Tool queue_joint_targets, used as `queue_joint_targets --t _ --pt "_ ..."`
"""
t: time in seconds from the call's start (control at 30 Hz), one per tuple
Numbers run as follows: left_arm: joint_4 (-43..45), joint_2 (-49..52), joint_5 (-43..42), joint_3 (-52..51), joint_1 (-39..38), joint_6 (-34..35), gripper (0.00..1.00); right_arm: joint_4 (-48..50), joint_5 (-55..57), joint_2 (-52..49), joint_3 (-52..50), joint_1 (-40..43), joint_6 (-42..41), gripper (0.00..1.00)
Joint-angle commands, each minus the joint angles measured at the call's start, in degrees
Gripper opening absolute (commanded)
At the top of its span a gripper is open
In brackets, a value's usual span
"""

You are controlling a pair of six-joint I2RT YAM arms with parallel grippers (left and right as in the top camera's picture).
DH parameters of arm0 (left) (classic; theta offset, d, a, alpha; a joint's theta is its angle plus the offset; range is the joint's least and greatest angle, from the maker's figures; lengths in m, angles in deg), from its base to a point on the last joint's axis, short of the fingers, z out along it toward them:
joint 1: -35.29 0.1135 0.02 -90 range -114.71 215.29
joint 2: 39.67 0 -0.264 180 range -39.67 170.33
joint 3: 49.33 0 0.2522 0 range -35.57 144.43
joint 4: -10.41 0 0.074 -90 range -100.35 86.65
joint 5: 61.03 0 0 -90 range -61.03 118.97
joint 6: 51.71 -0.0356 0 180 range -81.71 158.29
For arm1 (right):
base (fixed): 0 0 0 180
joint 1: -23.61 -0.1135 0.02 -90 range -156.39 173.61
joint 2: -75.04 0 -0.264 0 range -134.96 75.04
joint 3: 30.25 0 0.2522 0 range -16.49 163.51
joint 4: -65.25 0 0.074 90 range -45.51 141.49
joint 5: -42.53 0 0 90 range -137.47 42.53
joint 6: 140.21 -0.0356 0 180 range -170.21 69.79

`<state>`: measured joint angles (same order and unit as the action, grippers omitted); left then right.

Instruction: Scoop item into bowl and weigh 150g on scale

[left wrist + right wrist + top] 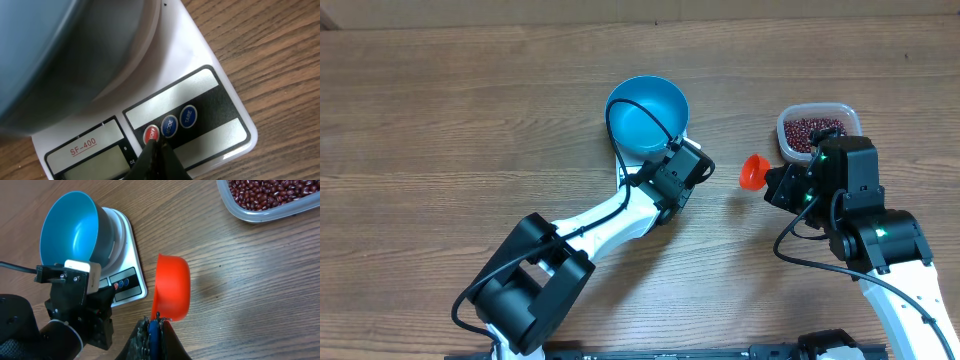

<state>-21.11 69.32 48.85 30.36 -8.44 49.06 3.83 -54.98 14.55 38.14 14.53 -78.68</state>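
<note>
risks first: left gripper (156,148), fingers pressed together into one narrow tip, sits at the red on/off button (151,134) of the small flat white rectangular scale (185,50). a sideways slip would catch the blue mode button (169,125) beside it and change units. a hard push could shift the scale under the round deep bright blue bowl (647,112), which stands empty on the platform. right gripper (156,321) is clamped on the handle of an orange round plastic scoop (172,286), empty, over bare wood between the scale and the clear plastic tub (252,216) holding the tiny dark red-brown beans (265,192). an overfull scoop could spill grains on the crossing or overshoot the target weight. unclear: display window (95,167) is cut off at the frame edge, with no reading legible. whether the tip actually touches the button cannot be told. overhead, the left arm hides most of the scale.
</note>
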Motion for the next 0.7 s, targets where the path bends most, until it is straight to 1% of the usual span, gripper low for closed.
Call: queue_joint_targets --t 0.0,0.67 --pt "0.6 1.6 0.0 -0.3 0.4 0.8 0.04 0.1 -0.2 0.3 1.7 0.2 0.5 0.04" --pt "1.6 1.6 1.1 -0.3 1.5 0.6 0.04 0.1 0.0 0.3 1.7 0.2 0.5 0.04"
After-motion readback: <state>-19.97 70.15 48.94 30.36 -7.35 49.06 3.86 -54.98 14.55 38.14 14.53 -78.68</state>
